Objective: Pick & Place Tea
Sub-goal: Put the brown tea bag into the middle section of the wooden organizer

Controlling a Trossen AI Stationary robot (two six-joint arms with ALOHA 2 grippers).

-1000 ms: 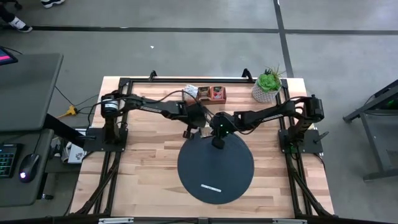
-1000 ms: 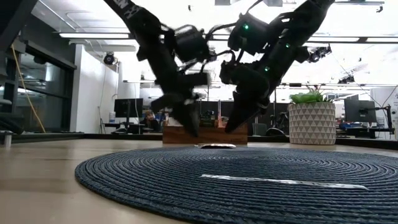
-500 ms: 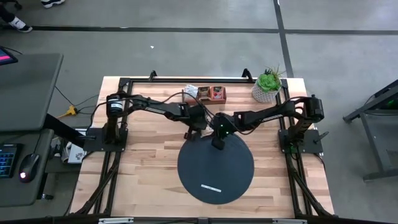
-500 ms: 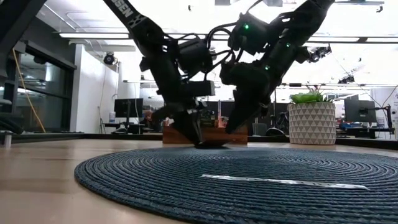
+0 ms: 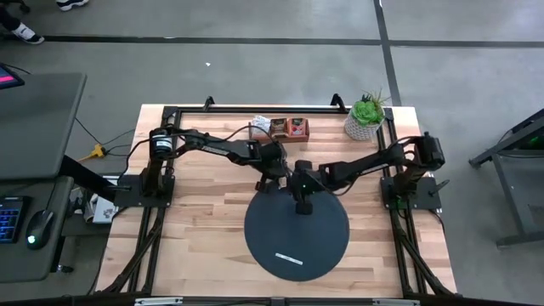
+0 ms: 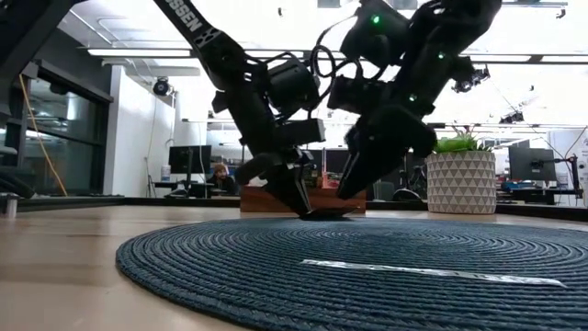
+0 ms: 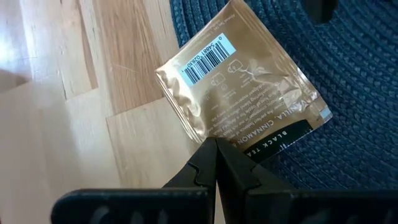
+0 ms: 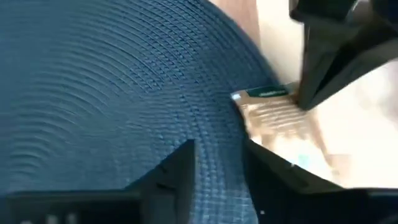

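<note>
1. The left gripper (image 7: pixel 214 149) is pinching one edge of the tea packet (image 7: pixel 239 93), its two fingers pressed tight together on the foil.
2. A second ago this gripper was hanging above the table; now it is sitting down low at the mat's far rim.
3. The right gripper (image 8: pixel 219 165) has moved too. It was pressed together on the mat's far edge, and now its fingers are standing a little apart, holding nothing.
4. The right gripper is hanging just over the round mat (image 5: pixel 297 236), a bit nearer the mat's middle than before.
5. The gold tea packet is lying flat, half on the dark mat and half on the wooden table (image 5: pixel 195 229).
6. In the right wrist view the packet (image 8: pixel 280 121) is showing just beyond the open fingers, with the left gripper on its far side.
7. The two grippers are sitting very near each other at the mat's far edge, so each one is crowding the other.
8. A thin white strip (image 5: pixel 288 257) is lying on the near part of the mat, well apart from the packet.
9. A wooden box (image 5: pixel 283 127) of tea and a potted plant (image 5: pixel 365 115) are standing at the far side of the table.
</note>
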